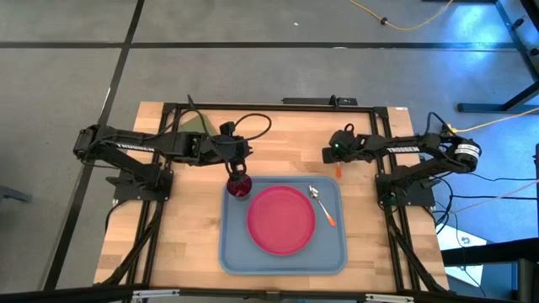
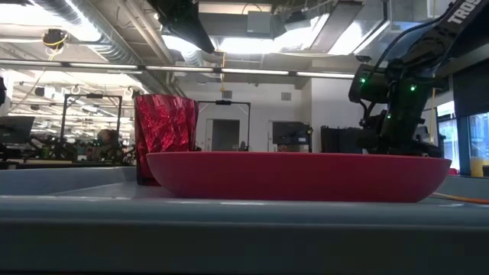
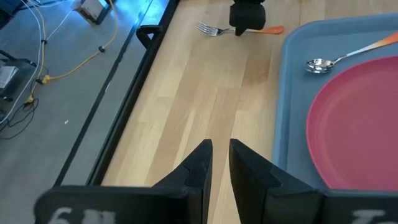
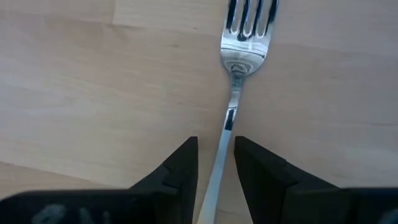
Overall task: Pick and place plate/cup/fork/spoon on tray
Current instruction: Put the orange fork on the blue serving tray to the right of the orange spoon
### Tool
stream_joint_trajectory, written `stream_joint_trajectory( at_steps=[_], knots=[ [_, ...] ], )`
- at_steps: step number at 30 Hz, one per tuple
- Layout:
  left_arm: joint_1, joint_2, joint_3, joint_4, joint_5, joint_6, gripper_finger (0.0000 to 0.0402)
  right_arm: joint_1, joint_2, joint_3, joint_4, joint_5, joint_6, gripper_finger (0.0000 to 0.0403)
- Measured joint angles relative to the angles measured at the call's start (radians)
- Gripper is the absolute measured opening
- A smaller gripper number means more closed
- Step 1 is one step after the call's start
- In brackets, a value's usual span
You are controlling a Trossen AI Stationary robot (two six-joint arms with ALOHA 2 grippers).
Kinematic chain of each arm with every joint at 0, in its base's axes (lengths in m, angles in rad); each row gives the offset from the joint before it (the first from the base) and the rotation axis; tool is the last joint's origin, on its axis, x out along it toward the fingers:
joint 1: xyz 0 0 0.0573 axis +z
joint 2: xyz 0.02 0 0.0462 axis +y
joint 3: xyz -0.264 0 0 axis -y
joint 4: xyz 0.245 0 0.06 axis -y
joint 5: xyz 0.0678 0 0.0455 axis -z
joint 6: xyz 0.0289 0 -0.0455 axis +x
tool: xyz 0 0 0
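The light blue tray (image 1: pixel 282 257) lies at the table's near middle. The pink-red plate (image 1: pixel 280 220) rests flat in it. The dark red cup (image 1: pixel 240 188) stands upright in the tray's far left corner. The spoon (image 1: pixel 322 204) lies in the tray, right of the plate. The fork (image 4: pixel 245 37) lies flat on the wood beyond the tray's far right corner. My left gripper (image 1: pixel 238 171) hangs over the far side of the cup, clear of it, fingers slightly apart (image 3: pixel 221 155) and empty. My right gripper (image 4: pixel 216 155) is low over the fork, a finger on either side of its metal shaft.
A dark green pad (image 1: pixel 195 124) lies at the table's far left, behind my left arm. The black frame rails (image 1: pixel 269 107) run along the table's edges. Bare wood shows left of the tray and between the tray and the far edge.
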State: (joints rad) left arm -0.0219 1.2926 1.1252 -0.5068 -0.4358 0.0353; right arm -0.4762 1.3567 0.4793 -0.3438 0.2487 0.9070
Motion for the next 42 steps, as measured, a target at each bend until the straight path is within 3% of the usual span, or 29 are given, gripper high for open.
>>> stream_joint_trajectory(
  at_steps=[10, 25, 42],
  knots=[
    [0.000, 0.000, 0.000, 0.000, 0.000, 0.000, 0.0047, -0.001, 0.002, -0.001, 0.025, 0.013, -0.025, 0.0107],
    [0.000, 0.000, 0.000, 0.000, 0.000, 0.000, 0.0047, 0.000, 0.003, -0.002, 0.018, 0.027, -0.067, 0.0017],
    [0.000, 0.000, 0.000, 0.000, 0.000, 0.000, 0.0047, 0.000, -0.041, -0.006, 0.006, 0.017, -0.082, 0.0017]
  ],
)
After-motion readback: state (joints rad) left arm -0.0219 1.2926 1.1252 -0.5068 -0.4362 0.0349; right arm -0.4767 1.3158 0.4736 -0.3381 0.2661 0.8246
